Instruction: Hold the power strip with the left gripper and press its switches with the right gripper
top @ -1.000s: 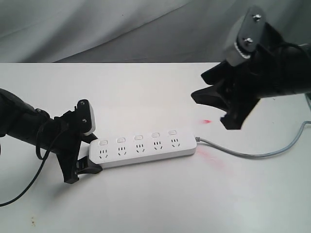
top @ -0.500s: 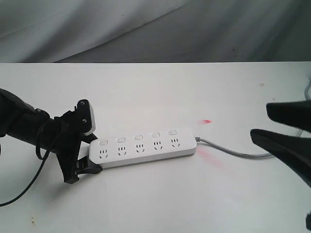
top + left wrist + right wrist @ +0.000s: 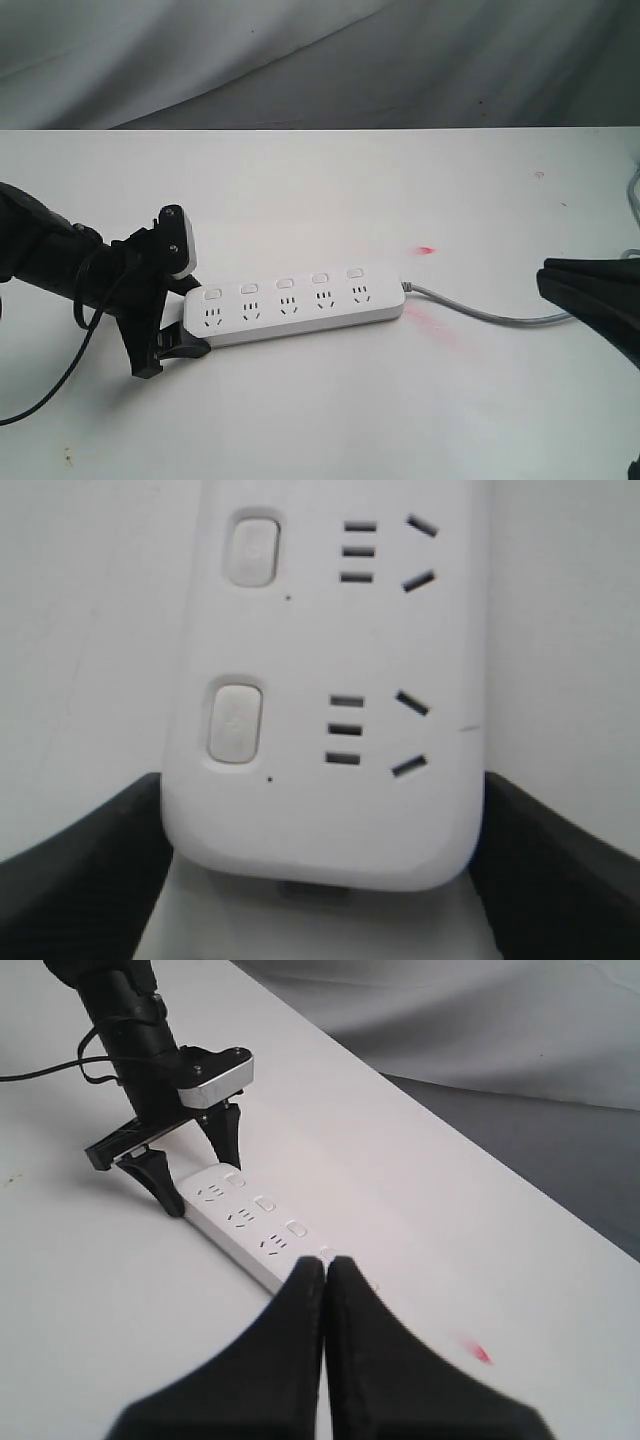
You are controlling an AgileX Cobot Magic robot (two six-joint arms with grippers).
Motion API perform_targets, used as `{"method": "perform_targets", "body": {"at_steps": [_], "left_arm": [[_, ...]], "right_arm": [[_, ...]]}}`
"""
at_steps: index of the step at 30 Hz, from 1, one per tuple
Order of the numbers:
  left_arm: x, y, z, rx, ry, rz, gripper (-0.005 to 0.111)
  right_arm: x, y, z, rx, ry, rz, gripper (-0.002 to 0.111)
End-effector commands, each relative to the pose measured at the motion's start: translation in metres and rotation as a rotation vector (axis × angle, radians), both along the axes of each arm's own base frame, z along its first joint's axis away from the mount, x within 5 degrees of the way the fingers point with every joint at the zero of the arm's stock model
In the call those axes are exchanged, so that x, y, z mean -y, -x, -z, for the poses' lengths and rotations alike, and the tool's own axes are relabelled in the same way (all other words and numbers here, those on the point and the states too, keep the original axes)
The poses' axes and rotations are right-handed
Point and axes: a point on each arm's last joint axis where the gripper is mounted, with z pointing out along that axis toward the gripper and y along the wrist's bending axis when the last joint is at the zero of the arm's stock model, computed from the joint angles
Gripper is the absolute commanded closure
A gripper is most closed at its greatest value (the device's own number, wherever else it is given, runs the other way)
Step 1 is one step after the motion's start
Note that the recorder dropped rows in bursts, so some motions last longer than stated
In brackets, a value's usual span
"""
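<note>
2 black claws work over a white table (image 3: 320, 190). The left gripper (image 3: 181, 325) clamps the cordless end of the power strip (image 3: 300, 305), which lies flat near the table's middle. The right gripper (image 3: 325, 1275) hangs beyond the cord end, its jaws clenched together and empty. Holding looks done; pressing has not begun. Next, the right claw likely must travel over the 5 switches (image 3: 285, 284) and push each down.

You can identify the left gripper (image 3: 184, 321) by its two matte black tapered fingers, the small white rounded block (image 3: 177, 243) with dark dots above them, and the thin black cable (image 3: 58, 386) trailing from its black arm (image 3: 45, 255). The right gripper (image 3: 324, 1268) has two smooth black wedge-shaped fingers.
</note>
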Motion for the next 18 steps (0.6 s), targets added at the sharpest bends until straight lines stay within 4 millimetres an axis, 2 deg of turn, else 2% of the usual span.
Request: {"method": "perform_targets", "body": {"at_steps": [1, 9, 15, 18], "left_arm": [[-0.003, -0.001, 0.003, 0.014, -0.031, 0.005, 0.061], [-0.003, -0.001, 0.003, 0.014, -0.031, 0.005, 0.061], [-0.003, -0.001, 0.003, 0.014, -0.031, 0.005, 0.061], [-0.003, -0.001, 0.003, 0.014, -0.031, 0.005, 0.061]], "right_arm": [[0.000, 0.001, 0.002, -0.011, -0.005, 0.000, 0.108], [0.001, 0.000, 0.001, -0.003, -0.006, 0.015, 0.108], [0.009, -0.008, -0.003, 0.063, -0.010, 0.134, 0.108], [0.019, -0.006, -0.003, 0.137, -0.019, 0.238, 0.108]]}}
